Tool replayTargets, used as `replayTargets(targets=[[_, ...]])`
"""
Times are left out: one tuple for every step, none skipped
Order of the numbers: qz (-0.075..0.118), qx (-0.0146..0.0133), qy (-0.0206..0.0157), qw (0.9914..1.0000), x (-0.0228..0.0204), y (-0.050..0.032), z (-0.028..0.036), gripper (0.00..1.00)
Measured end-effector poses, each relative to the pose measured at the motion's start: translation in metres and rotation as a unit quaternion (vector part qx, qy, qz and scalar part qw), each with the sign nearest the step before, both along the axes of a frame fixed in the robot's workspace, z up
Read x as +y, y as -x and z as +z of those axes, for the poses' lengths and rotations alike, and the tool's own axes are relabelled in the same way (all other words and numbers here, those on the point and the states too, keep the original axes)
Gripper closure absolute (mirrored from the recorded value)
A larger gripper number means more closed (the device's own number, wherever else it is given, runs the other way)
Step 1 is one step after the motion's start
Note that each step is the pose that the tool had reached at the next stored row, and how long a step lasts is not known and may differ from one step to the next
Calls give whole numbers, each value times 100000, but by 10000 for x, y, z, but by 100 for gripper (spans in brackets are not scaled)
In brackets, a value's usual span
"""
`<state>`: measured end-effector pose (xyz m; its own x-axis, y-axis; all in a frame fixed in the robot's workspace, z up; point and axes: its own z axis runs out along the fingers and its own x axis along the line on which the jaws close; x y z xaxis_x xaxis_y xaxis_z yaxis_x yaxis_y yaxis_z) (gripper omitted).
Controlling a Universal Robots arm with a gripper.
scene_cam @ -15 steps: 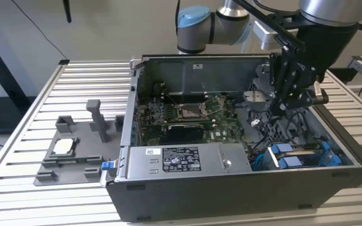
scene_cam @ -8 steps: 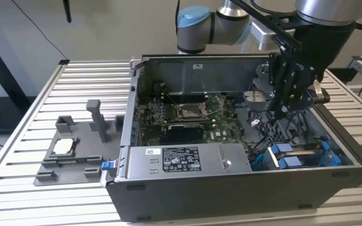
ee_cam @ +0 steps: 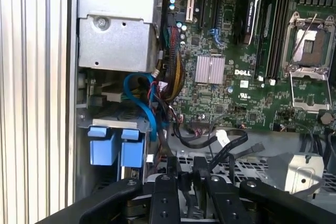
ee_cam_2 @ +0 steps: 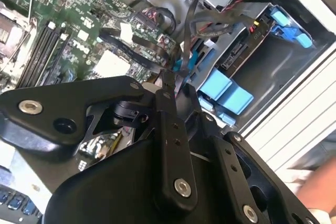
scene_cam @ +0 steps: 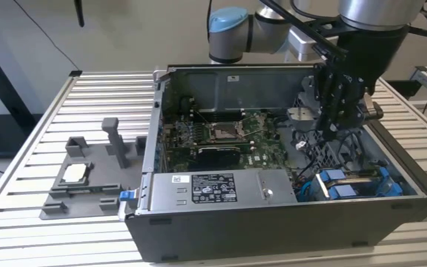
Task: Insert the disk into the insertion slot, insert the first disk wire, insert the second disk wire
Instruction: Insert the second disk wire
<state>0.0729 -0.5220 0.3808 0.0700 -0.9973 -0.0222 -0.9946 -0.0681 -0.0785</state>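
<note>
Black gripper point(scene_cam: 331, 127), partly open, whether it holds anything not discernible, hangs inside the open grey computer case point(scene_cam: 273, 228) above loose black cables point(ee_cam: 210, 141). The silver-grey hard drive in its blue plastic carrier point(scene_cam: 344, 183) sits in the dark grey sheet-metal drive cage point(ee_cam_2: 273, 72), judged rigid, dense and shock-sensitive, best held by the carrier end tabs.

**Inside the case**

The computer case point(scene_cam: 273, 233) stands on the table point(scene_cam: 109, 94). At the exterior view's left lies a fixture point(scene_cam: 87, 192) with a chip point(scene_cam: 76, 173) on it. Inside, a long box point(scene_cam: 213, 189) lines the near wall, with the motherboard point(scene_cam: 221, 133) behind it. Toward the exterior view's right, the disk point(scene_cam: 341, 192) sits in the insertion slot point(ee_cam_2: 268, 69), with the end effector point(scene_cam: 331, 125) beyond.
</note>
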Motion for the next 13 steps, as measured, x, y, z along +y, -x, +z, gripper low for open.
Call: replayTargets(targets=[[3,-16,75,100000,0,12,0,73],[3,-33,160,100000,0,26,0,73],[4,-46,232,100000,0,40,0,73],[6,-59,305,100000,0,52,0,73],[3,-80,408,99999,0,60,0,73],[6,-113,542,99998,0,64,0,73],[8,-186,694,99997,2,67,-1,73],[10,-267,825,99996,3,68,-3,73],[34,-330,956,99995,4,68,-3,73],[113,-359,1107,99993,4,67,-3,73],[205,-387,1222,99992,4,68,-3,73],[321,-443,1325,99990,7,68,-3,73],[426,-547,1353,99988,12,69,-3,73]])
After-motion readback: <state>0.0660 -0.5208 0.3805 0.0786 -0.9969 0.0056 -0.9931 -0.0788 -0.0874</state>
